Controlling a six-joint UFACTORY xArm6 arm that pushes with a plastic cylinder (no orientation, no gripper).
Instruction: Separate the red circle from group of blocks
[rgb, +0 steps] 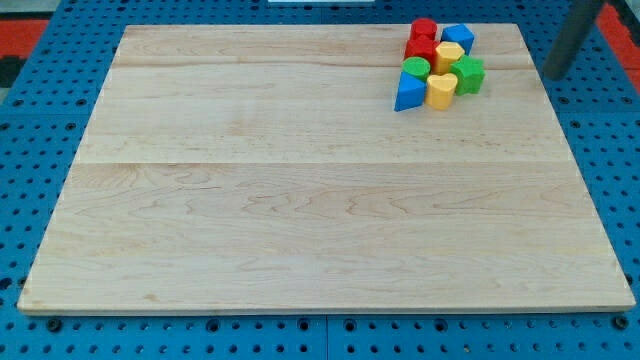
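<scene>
- You see the wooden board (300, 200) with all blocks bunched near its top right corner.
- The red circle (424, 28) sits at the cluster's top edge, closest to the board's top edge, touching the red block (420, 49) just below it.
- The blue cube (458, 37) lies just right of the red circle; a yellow block (449, 56) sits under it.
- Lower row: green block (416, 68), green star-like block (468, 75), yellow heart-like block (441, 90), blue triangle (408, 94) nearest the board's centre.
- My tip (552, 75) stands off the board's right edge, apart from the cluster, level with the green star-like block.
- There are no jaws on this rod; nothing is pinched.
</scene>
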